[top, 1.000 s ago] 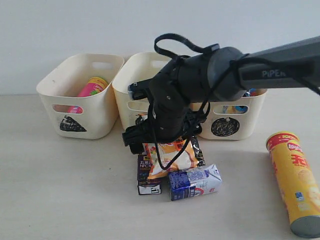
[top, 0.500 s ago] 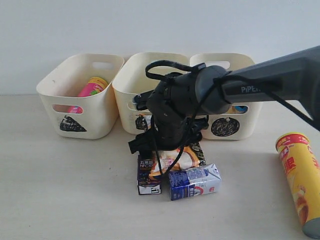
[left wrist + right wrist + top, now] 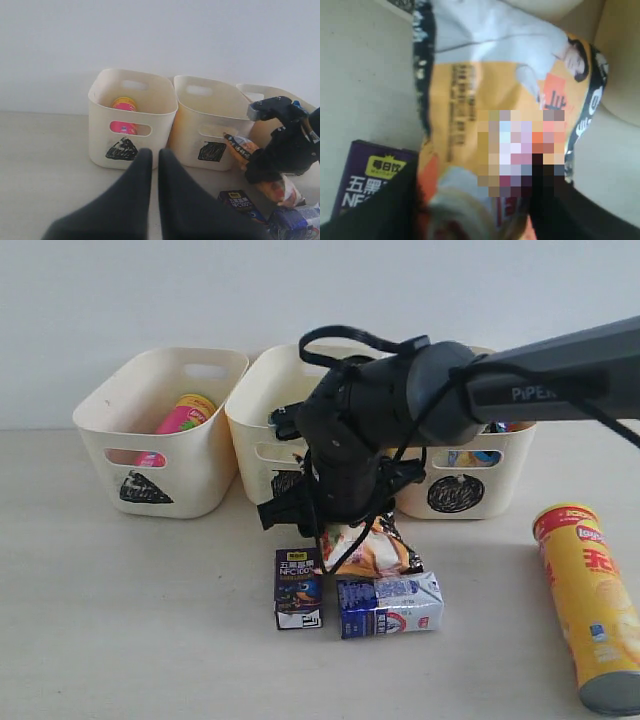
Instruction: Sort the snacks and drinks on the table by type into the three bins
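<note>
Sorting is partly done. The pink tube lies in the left bin, the one with the triangle mark. Something blue peeks out of the right bin, the one with the circle. It may be a snack bag, but most of it is hidden. The middle bin sits behind the arm, so I cannot tell what is inside it.

Four things are not in a bin yet. The yellow tube lies on the table, far off to the right. The purple juice box and the blue-and-white carton sit side by side at the near edge of the pile. The orange-brown bag is just behind them, in front of the middle bin.

The right gripper reaches across to the middle and pinches the middle of the orange-brown bag. In the right wrist view a dark finger shows on each side of the bag. The bag hangs down close to the carton. I cannot tell if its bottom touches the table.

The left gripper hangs back on the left. Its fingers are almost together, with only a thin gap, and it holds nothing.
</note>
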